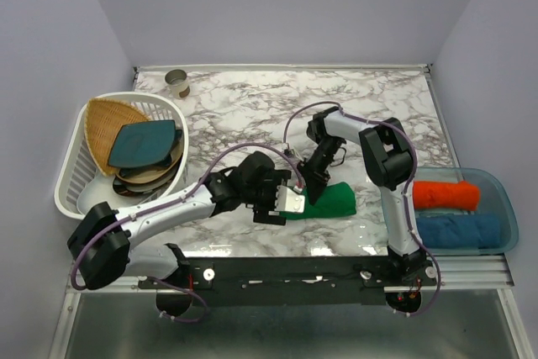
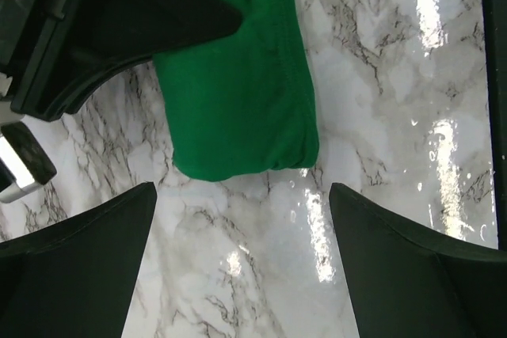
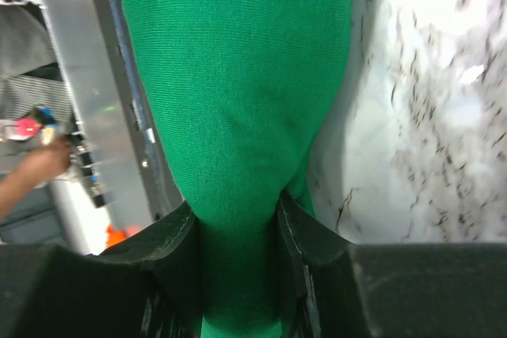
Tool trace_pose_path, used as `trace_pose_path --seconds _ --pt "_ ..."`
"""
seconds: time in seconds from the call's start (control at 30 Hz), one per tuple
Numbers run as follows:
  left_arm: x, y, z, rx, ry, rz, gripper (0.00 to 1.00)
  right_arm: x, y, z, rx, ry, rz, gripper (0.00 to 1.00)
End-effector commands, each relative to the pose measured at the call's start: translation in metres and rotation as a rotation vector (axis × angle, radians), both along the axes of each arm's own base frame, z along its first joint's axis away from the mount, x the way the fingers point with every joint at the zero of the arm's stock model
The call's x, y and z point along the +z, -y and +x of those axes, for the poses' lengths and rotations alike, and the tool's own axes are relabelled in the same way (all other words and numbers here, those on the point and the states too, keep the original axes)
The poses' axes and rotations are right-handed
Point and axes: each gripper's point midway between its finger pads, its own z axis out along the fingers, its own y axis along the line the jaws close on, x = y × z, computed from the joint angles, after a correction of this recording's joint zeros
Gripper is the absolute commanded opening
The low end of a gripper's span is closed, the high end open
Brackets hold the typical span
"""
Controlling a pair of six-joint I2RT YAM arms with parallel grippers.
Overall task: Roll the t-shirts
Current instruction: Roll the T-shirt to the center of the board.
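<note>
My right gripper pinches the green t-shirt; my left gripper hovers spread wide over the marble table beside it.

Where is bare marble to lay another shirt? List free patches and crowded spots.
Free: the far marble from the paper cup to the right corner, and the strip in front of the green t-shirt. Crowded: mid-table, where the left gripper and right gripper are at the green t-shirt, and the left side by the white basket.
</note>
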Motion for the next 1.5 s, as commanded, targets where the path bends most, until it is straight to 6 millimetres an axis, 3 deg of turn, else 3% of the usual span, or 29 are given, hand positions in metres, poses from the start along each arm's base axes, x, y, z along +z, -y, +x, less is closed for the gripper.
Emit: trace_pose_path --seconds 0.0,0.23,0.3,0.63,0.9,1.0,1.07,1.1,1.13,1.33,1.37,1.43,1.47 --pt "0.014 0.031 -0.001 -0.052 0.072 -0.114 0.98 -0.034 0.020 0.005 0.037 0.018 -0.116 0.41" --pt "-0.002 0.066 0.011 0.031 0.025 -0.140 0.95 -0.036 0.020 0.005 0.020 0.022 -0.123 0.41" --pt "-0.006 0.070 0.006 0.026 -0.013 -0.140 0.95 -0.036 0.020 0.005 0.015 0.024 -0.126 0.41" --pt "-0.059 0.063 0.017 0.117 -0.035 -0.015 0.95 -0.034 0.016 0.005 -0.001 0.036 -0.104 0.41" --pt "-0.084 0.063 0.022 0.132 -0.043 0.065 0.92 -0.034 0.016 0.005 -0.001 0.041 -0.103 0.42" --pt "-0.089 0.061 0.014 0.096 -0.064 0.080 0.86 -0.032 0.016 0.008 -0.013 0.067 -0.102 0.51" --pt "-0.093 0.058 0.005 0.062 -0.087 0.094 0.82 -0.034 0.018 0.007 -0.018 0.101 -0.093 0.62" --pt "-0.095 0.056 0.003 0.053 -0.094 0.100 0.81 -0.034 0.019 0.008 -0.027 0.117 -0.087 0.78" --pt "-0.095 0.055 0.000 0.044 -0.097 0.103 0.80 -0.024 0.018 0.013 -0.040 0.167 -0.062 1.00" --pt "-0.099 0.049 -0.010 0.012 -0.126 0.117 0.76 0.001 0.035 0.043 -0.204 0.344 -0.002 1.00" --pt "-0.099 0.049 -0.012 0.007 -0.134 0.115 0.75 0.015 0.042 0.061 -0.263 0.420 0.026 1.00" --pt "-0.099 0.049 -0.015 0.005 -0.154 0.117 0.75 0.025 0.050 0.064 -0.307 0.462 0.047 1.00" --pt "-0.097 0.051 -0.016 0.004 -0.161 0.111 0.74 0.041 0.056 0.076 -0.339 0.552 0.080 1.00"
